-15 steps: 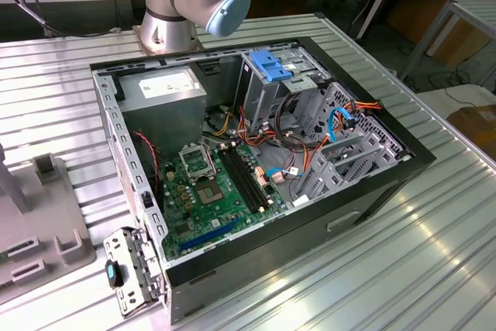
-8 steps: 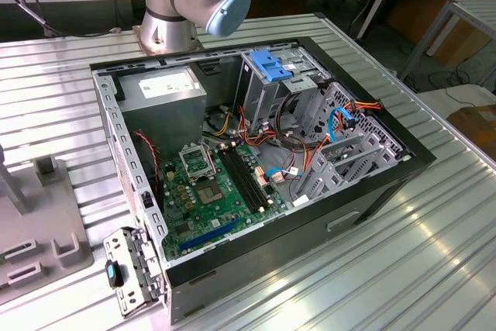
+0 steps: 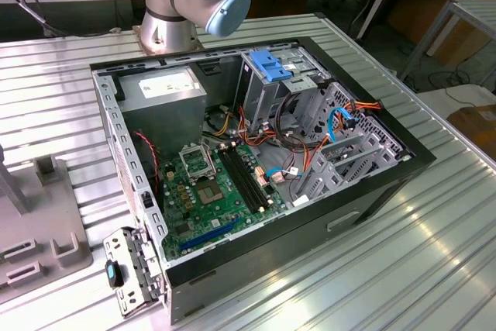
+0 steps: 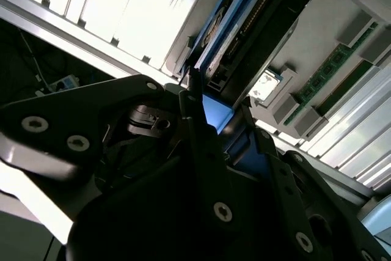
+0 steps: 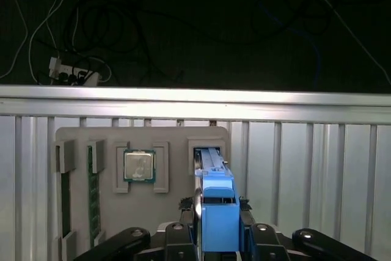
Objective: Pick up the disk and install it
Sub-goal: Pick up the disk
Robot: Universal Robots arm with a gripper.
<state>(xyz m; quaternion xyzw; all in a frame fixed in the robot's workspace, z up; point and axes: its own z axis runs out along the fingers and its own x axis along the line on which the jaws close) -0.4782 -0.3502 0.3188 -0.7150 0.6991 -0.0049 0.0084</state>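
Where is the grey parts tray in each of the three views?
Exterior view: the grey parts tray at the exterior view's left edge.
First wrist view: the tray holds the chip and the standing disk.
Second wrist view: the tray holds the same chip.
Shared landmark: the ribbed table.
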